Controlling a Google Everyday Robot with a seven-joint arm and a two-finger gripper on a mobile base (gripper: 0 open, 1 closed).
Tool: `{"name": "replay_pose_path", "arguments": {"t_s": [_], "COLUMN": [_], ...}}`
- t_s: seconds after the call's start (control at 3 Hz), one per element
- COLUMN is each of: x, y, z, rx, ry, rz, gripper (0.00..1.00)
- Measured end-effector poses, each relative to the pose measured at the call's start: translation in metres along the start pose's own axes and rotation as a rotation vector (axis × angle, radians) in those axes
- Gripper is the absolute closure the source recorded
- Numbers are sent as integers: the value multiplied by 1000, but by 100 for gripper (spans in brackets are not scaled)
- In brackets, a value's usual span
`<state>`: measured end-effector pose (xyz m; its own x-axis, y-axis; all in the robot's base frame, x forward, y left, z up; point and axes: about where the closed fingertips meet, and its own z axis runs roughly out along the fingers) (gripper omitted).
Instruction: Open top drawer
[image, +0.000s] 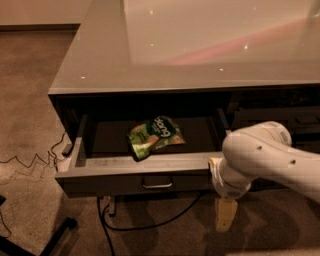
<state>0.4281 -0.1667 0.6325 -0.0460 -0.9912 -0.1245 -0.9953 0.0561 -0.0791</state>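
Note:
The top drawer (120, 175) is a wide dark grey drawer under the glossy grey tabletop (200, 45). It stands pulled out, with its small metal pull (157, 184) at the centre of the front. A green snack bag (154, 136) lies in its shallow tray. My gripper (225, 215) hangs from the white arm (265, 160) just in front of the drawer's right end, below the front's top edge. It is apart from the pull, to its right. One tan finger (225, 214) shows, pointing down at the carpet.
More dark drawers (280, 117) sit to the right under the same top. Black cables (150, 222) run on the carpet below the drawer, and a thin wire (30, 162) lies at the left. A dark bar (50, 240) crosses the floor at bottom left.

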Motion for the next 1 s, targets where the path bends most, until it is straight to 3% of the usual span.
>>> {"name": "replay_pose_path", "arguments": {"t_s": [0.33, 1.0], "x": [3, 1], "y": [6, 6], "z": [-2, -12], "rx": [6, 8], "ry": [7, 7], "rz": [2, 4], "gripper": [34, 80]}}
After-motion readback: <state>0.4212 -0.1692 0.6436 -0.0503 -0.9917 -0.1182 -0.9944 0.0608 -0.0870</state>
